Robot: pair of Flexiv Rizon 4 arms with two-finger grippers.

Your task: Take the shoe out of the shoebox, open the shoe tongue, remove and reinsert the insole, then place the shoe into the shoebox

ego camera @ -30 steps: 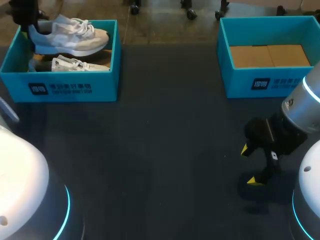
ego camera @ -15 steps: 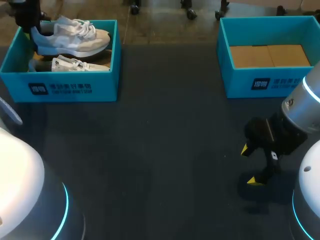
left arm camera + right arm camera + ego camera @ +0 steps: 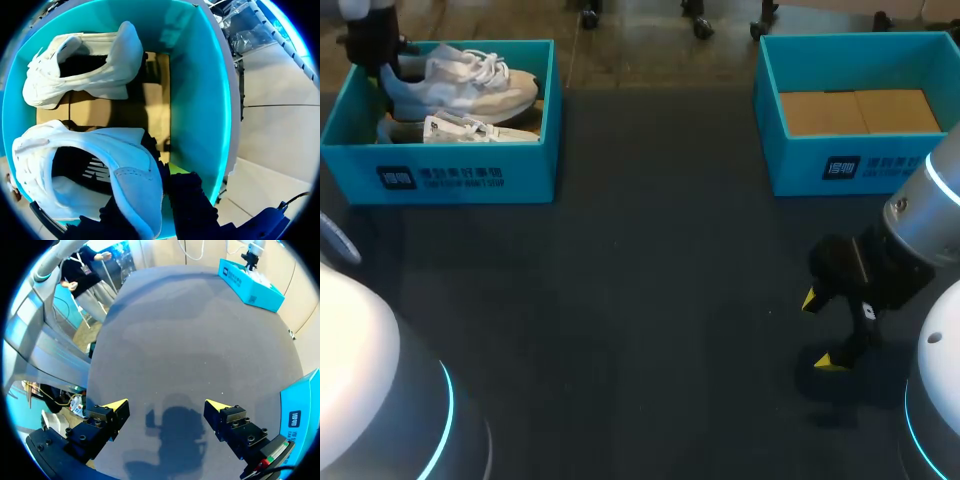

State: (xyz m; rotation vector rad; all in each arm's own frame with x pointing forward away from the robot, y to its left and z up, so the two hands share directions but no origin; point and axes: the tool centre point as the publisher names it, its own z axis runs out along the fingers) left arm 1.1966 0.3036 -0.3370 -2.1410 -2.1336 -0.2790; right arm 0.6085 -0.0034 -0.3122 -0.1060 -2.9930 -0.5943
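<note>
The teal shoebox [image 3: 470, 175] at the far left holds two white shoes. The upper shoe [image 3: 470, 85] is tilted, heel up, with my left gripper [image 3: 375, 45] shut on its heel over the box's left end. The second shoe [image 3: 470, 128] stands upright beside it. In the left wrist view the held shoe [image 3: 100, 175] has its heel pinched between my left gripper's [image 3: 150, 210] dark fingers, and the other shoe [image 3: 85, 70] lies ahead on the box's cardboard floor. My right gripper [image 3: 825, 330] [image 3: 167, 407] hangs open over bare table at the near right.
A second teal shoebox [image 3: 840, 165] stands at the far right, only its cardboard floor showing inside. Dark table [image 3: 650, 280] stretches between the two boxes. The first shoebox [image 3: 252, 282] shows far ahead in the right wrist view.
The held shoe has sunk a little toward the box, its toe dropping, as my left gripper came down slightly. The right arm has not moved.
</note>
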